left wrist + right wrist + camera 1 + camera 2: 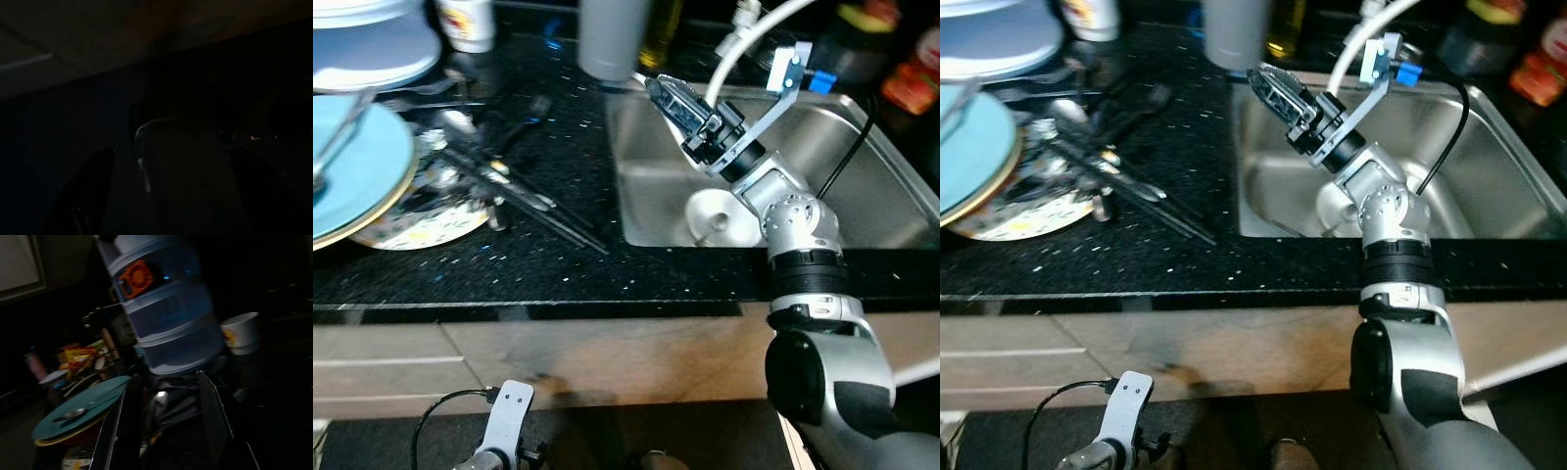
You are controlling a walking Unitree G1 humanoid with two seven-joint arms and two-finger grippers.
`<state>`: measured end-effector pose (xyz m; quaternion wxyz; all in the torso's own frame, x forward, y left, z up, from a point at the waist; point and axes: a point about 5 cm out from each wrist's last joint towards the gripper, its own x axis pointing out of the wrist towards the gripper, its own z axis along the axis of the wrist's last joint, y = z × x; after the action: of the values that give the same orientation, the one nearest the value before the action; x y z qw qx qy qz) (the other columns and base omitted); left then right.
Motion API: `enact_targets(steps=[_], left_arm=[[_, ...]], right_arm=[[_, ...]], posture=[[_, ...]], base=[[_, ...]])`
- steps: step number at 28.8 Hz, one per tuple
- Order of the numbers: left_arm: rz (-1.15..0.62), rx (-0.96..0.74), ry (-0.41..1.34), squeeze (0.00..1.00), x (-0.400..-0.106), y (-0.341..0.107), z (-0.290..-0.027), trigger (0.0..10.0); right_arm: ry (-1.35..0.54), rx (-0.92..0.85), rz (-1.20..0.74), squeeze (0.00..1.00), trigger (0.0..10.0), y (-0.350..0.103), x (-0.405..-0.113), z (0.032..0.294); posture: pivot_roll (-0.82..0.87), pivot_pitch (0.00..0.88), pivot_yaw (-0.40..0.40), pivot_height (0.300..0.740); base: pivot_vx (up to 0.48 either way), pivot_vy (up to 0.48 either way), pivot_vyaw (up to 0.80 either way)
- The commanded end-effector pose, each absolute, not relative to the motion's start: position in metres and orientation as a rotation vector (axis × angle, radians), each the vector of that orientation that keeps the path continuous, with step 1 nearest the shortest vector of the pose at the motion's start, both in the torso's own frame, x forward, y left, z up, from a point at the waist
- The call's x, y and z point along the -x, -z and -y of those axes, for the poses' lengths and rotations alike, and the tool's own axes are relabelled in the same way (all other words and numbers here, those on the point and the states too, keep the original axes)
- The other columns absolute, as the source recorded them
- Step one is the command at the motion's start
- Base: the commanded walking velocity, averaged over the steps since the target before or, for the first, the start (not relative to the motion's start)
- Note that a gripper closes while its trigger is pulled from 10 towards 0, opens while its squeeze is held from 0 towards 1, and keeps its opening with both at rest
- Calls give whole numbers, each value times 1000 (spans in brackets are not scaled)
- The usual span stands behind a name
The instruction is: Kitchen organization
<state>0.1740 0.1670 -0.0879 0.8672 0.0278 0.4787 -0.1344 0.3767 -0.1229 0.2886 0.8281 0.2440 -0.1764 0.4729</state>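
My right gripper (664, 93) is raised over the back left corner of the steel sink (871, 196), pointing toward the counter. In the right wrist view its fingers (117, 431) stand open with nothing between them. Beyond them lie a teal plate (80, 409) with a spoon on it and loose cutlery (161, 406). On the black counter, that blue plate (352, 176) rests over a patterned plate (426, 230), with dark cutlery (509, 186) spread beside them. A white round piece (715, 217) lies in the sink bottom. My left gripper (504, 431) hangs idle below the counter front, open in its dark wrist view.
A grey tumbler (612, 39) stands at the sink's back left corner, next to a white hose (744, 44). A white cup (465, 22) and a clear stacked container (166, 308) sit at the back left. Bottles (911, 73) line the back right.
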Motion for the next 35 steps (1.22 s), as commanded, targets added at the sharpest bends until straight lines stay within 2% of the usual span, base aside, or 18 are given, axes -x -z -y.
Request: enact_targets(steps=[1,12,26,35], left_arm=[[-1112,-42,279,0,-150,99,-168,10000],[-1107,-52,277,0,-152,98,-169,10000],[-1090,-70,258,0,-155,97,-171,10000],[-1073,-68,237,0,-159,95,-174,10000]], right_arm=[[-1019,-518,364,0,10000,-284,-373,122],[-1037,-494,310,0,10000,-272,-364,111],[-888,-489,253,0,10000,-254,-366,109],[-777,-485,210,0,10000,-246,-372,112]], posture=[[107,94,-106,740],[106,77,-105,740],[104,61,-101,740],[109,60,-95,740]], base=[[0,0,731],[0,0,737],[0,0,732],[0,0,121]])
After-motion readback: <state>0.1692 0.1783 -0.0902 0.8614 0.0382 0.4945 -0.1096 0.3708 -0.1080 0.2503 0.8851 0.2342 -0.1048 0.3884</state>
